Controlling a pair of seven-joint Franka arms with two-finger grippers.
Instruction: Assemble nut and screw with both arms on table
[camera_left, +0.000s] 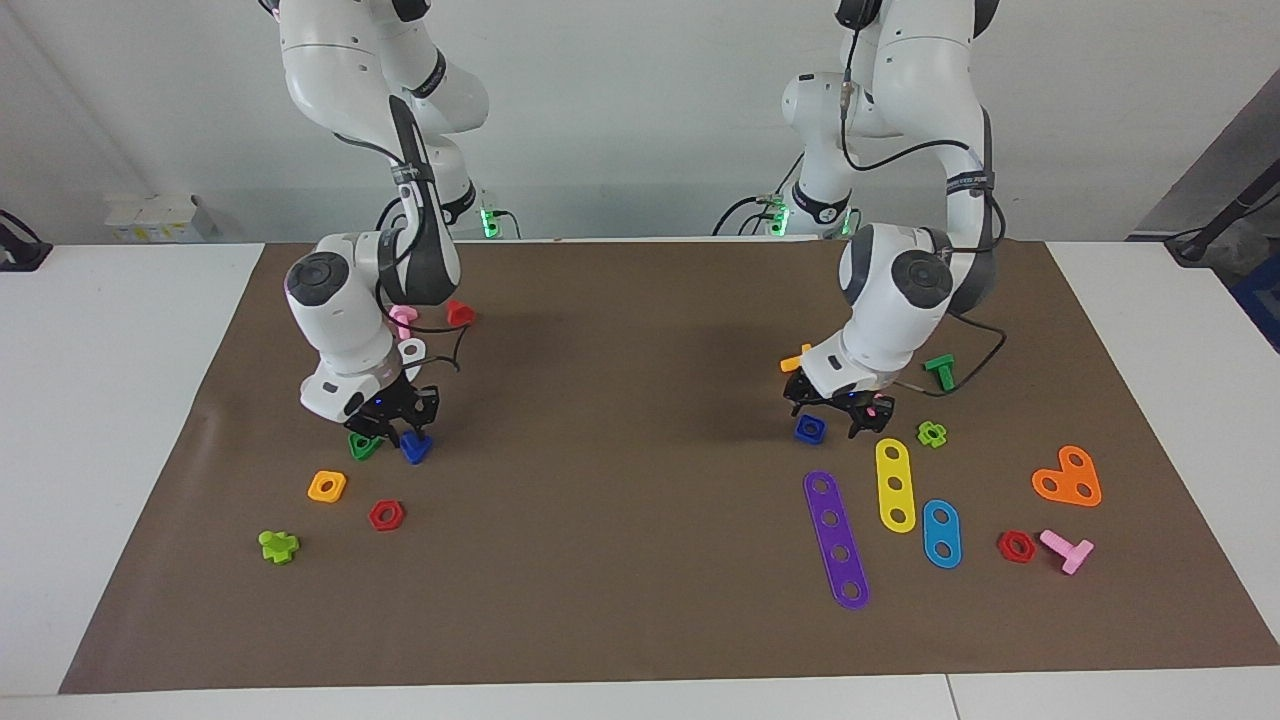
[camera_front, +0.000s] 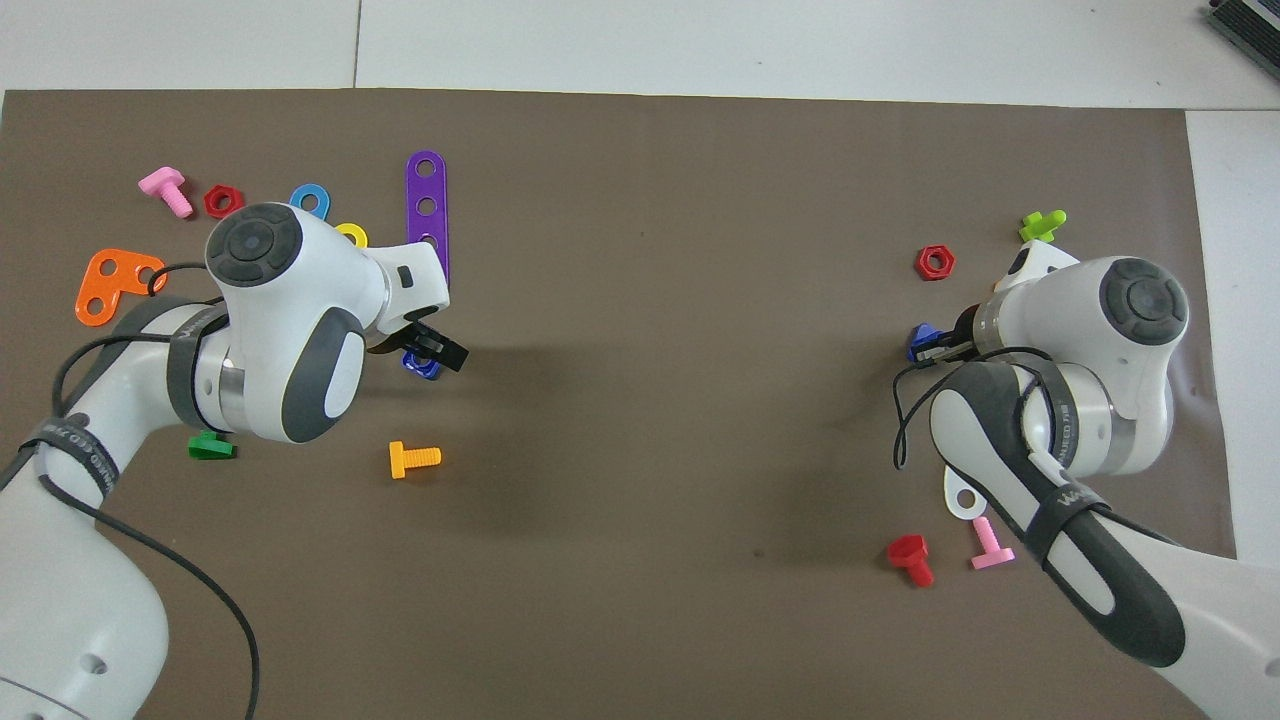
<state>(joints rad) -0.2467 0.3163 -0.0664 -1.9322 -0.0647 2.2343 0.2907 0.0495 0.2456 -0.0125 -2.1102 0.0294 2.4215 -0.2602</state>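
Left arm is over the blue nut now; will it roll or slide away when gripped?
Rolling looks unlikely: the blue nut is square and lies flat on the mat. It is probably light, stiff plastic, so an off-centre pinch might skid it toward the purple strip.
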